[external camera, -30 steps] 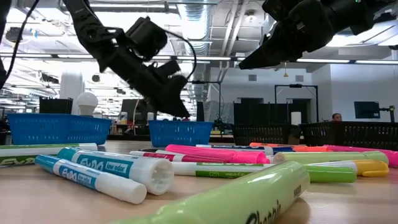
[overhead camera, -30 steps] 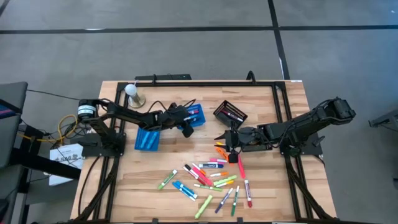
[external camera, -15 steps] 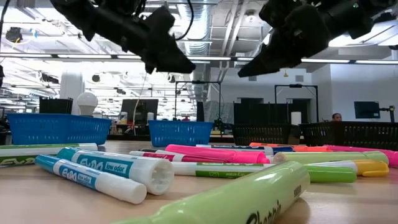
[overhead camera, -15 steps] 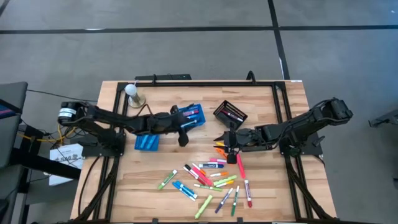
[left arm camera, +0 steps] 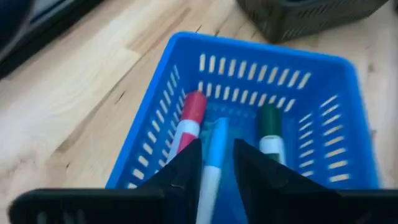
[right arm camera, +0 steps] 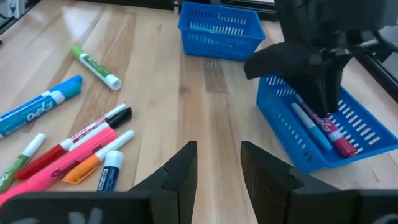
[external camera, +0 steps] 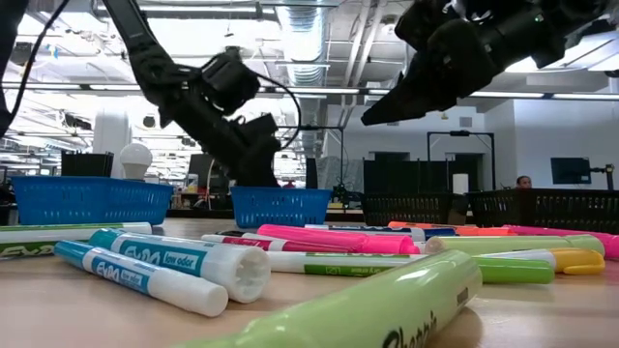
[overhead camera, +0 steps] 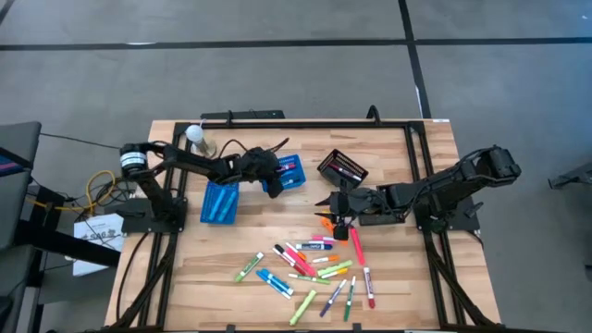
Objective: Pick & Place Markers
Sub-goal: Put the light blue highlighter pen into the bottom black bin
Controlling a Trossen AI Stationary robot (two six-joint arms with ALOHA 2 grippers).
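Several markers (overhead camera: 310, 264) lie scattered on the near middle of the table. My left gripper (overhead camera: 270, 182) points down into a blue basket (overhead camera: 290, 170) with its fingers slightly apart. Inside that basket (left arm camera: 249, 46) lie a red marker (left arm camera: 190, 121), a green one (left arm camera: 269, 129) and a light blue one (left arm camera: 215, 155), which shows in the gap between the fingers. My right gripper (overhead camera: 329, 215) is open and empty. It hovers just beyond the pile, over an orange marker (overhead camera: 326, 223). My left gripper (left arm camera: 217, 163) comes down from above into the blue basket, with a finger on each side of the light blue marker lying on the basket floor. A strip of basket shows beside the marker in the gap. Whether a finger touches it, I cannot tell.
A second blue basket (overhead camera: 219, 201) stands on the table's left, and a black mesh basket (overhead camera: 342, 168) holding markers stands beyond my right gripper. A white bulb on a stand (overhead camera: 196, 137) sits at the far left corner. A black frame runs along the far and side edges.
My left gripper rose clear of the basket and swung a little toward the near edge. It then came back and dropped down into the blue basket. My right arm stayed nearly still.
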